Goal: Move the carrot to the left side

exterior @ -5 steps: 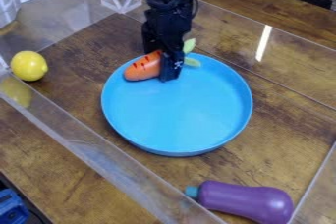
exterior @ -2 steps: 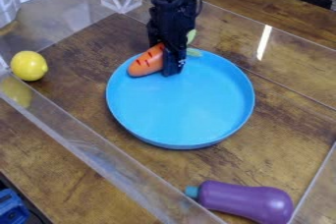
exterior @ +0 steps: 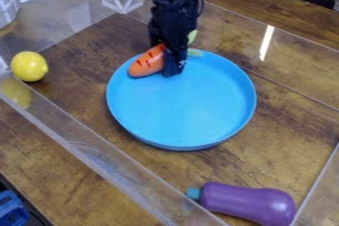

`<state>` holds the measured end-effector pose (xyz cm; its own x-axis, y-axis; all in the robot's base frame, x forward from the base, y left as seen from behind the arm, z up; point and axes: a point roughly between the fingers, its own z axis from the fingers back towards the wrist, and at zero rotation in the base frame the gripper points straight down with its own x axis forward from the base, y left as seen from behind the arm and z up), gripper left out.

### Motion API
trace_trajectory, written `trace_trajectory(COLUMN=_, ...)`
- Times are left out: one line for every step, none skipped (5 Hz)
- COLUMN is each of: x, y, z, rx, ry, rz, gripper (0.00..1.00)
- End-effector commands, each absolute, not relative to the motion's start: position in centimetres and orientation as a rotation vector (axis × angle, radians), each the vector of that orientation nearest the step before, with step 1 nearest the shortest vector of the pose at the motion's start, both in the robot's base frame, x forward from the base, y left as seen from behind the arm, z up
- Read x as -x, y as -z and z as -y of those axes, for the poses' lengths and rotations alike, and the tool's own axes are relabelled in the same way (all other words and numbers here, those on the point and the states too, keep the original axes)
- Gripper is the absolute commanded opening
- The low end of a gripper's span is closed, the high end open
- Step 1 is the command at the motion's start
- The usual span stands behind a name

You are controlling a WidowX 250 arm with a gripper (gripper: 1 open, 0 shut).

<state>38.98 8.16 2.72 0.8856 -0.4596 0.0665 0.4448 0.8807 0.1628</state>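
Note:
The small orange carrot [exterior: 143,66] lies across the back-left rim of the blue plate [exterior: 185,136], with its tapered tip pointing left over the plate. My black gripper [exterior: 169,63] comes straight down from above, and its fingers clamp the carrot's thick end. That end is hidden behind the fingers. A bit of light green leaf [exterior: 193,38] shows just behind the gripper.
A yellow lemon [exterior: 28,66] sits at the left edge of the table. A purple eggplant [exterior: 248,203] lies at the front right. Clear plastic walls [exterior: 79,161] fence the table along the front and left.
The fingers have narrowed onto the carrot's thick end. The gripper and the plate have shifted slightly to the right and back.

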Motion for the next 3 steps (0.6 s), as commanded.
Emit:
trace_trajectory(x=-39.06, y=-5.43, z=-9.91, rx=-0.184, ry=0.443, rz=0.138, gripper=0.00)
trace_trajectory(x=-38.93, y=-6.00, z=-10.38, rx=-0.192, ry=0.443, rz=0.132, gripper=0.00)
trace_trajectory(x=-38.84, y=-6.33, z=-10.52, rx=-0.195, ry=0.450, rz=0.128, gripper=0.00)
